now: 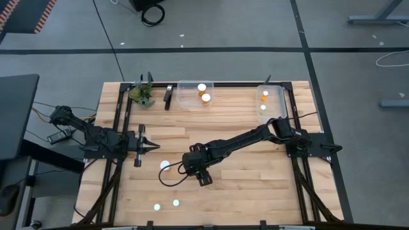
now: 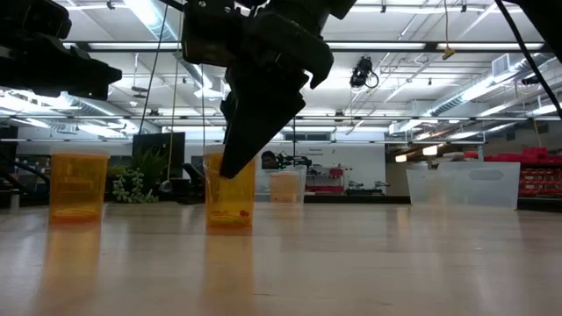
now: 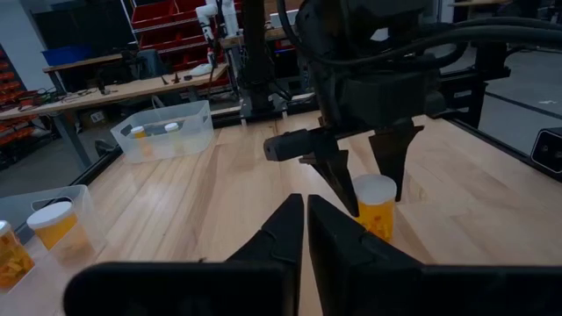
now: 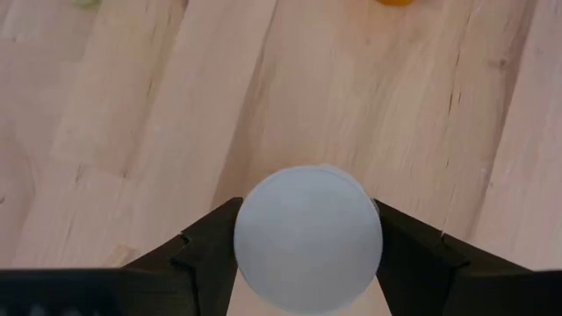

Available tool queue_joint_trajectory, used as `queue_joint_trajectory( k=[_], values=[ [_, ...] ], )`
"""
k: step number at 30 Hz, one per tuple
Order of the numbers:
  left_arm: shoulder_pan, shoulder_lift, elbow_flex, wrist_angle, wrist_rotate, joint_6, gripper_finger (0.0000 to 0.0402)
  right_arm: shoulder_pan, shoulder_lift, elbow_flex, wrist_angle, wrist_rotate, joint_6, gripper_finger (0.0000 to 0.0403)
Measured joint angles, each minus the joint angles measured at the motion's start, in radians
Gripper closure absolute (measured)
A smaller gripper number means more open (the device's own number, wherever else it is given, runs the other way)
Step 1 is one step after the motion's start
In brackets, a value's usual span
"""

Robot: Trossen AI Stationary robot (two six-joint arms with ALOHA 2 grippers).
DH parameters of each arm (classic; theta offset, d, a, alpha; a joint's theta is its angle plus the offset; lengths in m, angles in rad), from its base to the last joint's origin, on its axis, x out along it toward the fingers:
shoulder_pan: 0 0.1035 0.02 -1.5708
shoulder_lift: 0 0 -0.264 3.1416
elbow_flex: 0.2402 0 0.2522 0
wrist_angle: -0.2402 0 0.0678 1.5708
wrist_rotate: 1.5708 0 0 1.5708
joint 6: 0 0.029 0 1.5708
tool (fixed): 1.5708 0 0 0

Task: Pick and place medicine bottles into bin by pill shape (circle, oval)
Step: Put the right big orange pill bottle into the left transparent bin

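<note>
- The right gripper (image 1: 196, 169) reaches to the middle of the desk (image 1: 243, 185), its fingers (image 4: 206, 241) spread on both sides of a white-capped medicine bottle (image 4: 308, 238); whether they are pressing it yet, I cannot tell.
- The left gripper (image 1: 155, 147) waits clenched at the desk's left.
- Two more bottles (image 1: 166, 204) stand near the front edge.
- Others lie in two clear bins (image 1: 192, 100) at the far edge.

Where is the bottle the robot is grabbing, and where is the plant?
bottle (image 4: 307, 239), right wrist view, middle of its white cap.
right gripper (image 3: 367, 180), left wrist view, between its fingertips.
plant (image 1: 143, 94), high view, its leaves.
</note>
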Motion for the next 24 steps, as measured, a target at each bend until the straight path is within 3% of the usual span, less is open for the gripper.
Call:
queue_joint_trajectory(
  k=[5,11,24],
  values=[
    [0.0,0.0,0.0,0.0,0.0,0.0,0.0367,-0.008,-0.001,0.001,-0.012,0.0,0.004,0.0184],
    [0.0,0.0,0.0,0.0,0.0,0.0,0.0371,-0.04,-0.005,0.004,-0.033,0.001,0.002,0.0174],
    [0.0,0.0,0.0,0.0,0.0,0.0,0.0366,-0.196,-0.006,0.14,-0.069,0.004,-0.129,0.0178]
  ],
)
